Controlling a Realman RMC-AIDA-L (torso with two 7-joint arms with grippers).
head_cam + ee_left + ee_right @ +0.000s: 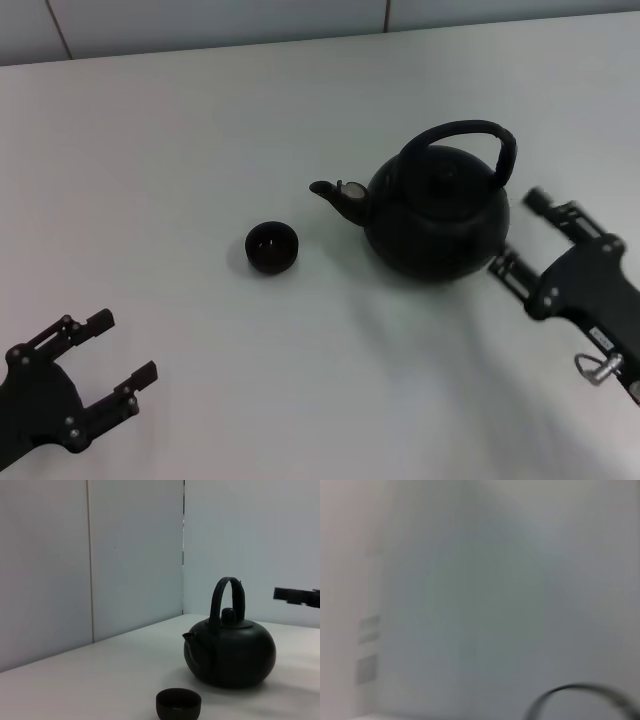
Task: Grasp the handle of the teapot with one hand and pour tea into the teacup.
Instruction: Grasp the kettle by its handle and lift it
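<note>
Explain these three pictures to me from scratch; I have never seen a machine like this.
This is a two-armed robot at a white table. One picture looks down from its head; the other two come from cameras on its wrists. On the table stand a black teapot with an arched handle and, off its spout, a small black teacup. The left gripper waits open near the table's front edge. The right gripper is open beside the teapot, not touching the handle. Nothing is held. The right wrist picture shows only the handle's curve.

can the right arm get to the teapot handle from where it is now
Probably yes. The right gripper is open beside the teapot, and nothing stands between it and the handle. It is already about level with the handle.
</note>
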